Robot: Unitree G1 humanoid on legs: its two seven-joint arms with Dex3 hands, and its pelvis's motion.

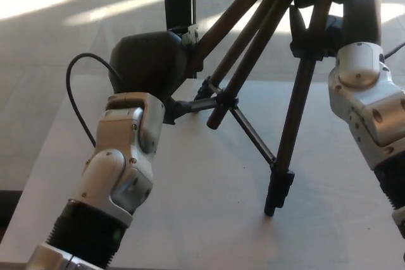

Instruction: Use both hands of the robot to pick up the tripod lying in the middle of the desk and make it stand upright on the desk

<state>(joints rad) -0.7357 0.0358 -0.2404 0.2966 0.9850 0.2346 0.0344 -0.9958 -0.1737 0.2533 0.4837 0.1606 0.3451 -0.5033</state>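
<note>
Tripod is partly raised over the table centre: one leg stands near vertical w/ its foot on the table toward the right edge, other legs angle up and away, tips off the surface. Right hand is clenched around the upper part of the planted leg, prob. to pivot the frame about that foot. Left hand wraps the lower end of a raised leg near the spreader brace, approx. at the table's far-left area, to steer it down; grasp closed, fingers mostly hidden
</note>
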